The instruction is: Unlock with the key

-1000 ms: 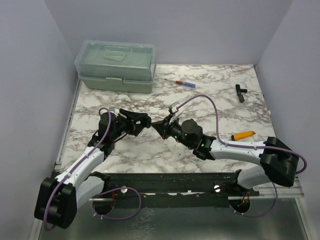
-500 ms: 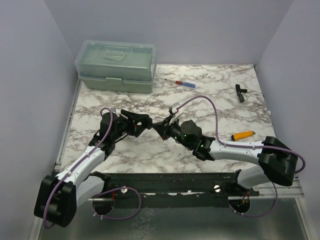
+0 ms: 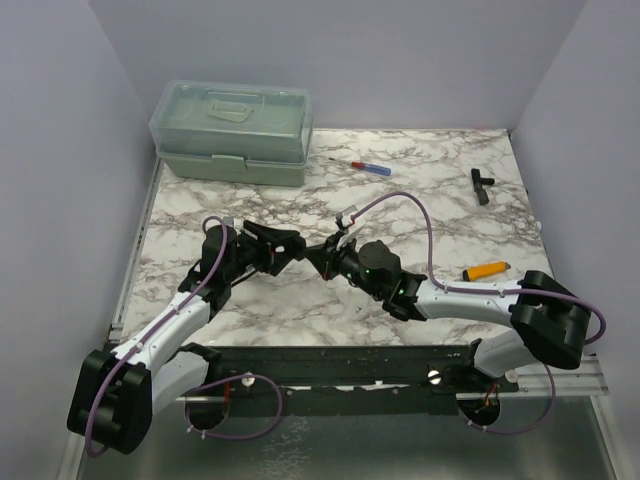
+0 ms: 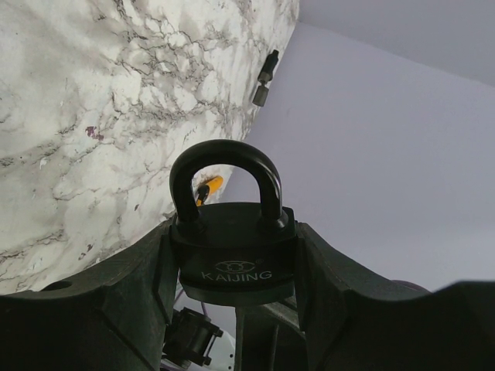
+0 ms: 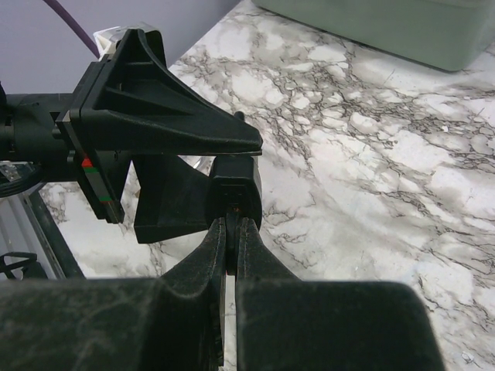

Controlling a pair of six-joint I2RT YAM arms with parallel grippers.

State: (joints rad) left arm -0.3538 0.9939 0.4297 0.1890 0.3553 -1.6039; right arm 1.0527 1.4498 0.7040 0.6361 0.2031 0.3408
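A black padlock [image 4: 233, 251] marked KAIJING sits clamped between my left gripper's fingers [image 4: 147, 286], its shackle closed and pointing away from the wrist. In the top view the left gripper [image 3: 285, 247] holds it above the marble table's middle. My right gripper [image 3: 322, 252] meets it from the right. In the right wrist view the right fingers [image 5: 215, 247] are shut on a thin black key [image 5: 231, 232], whose tip sits at the padlock's bottom face [image 5: 236, 185]. The key blade is hidden.
A green lidded toolbox [image 3: 235, 130] stands at the back left. A red-and-blue screwdriver [image 3: 358, 165], a black T-shaped tool [image 3: 481, 185] and an orange cutter [image 3: 486, 270] lie on the right half of the marble table [image 3: 420, 215].
Both grippers have stayed almost in place. Both grips are unchanged.
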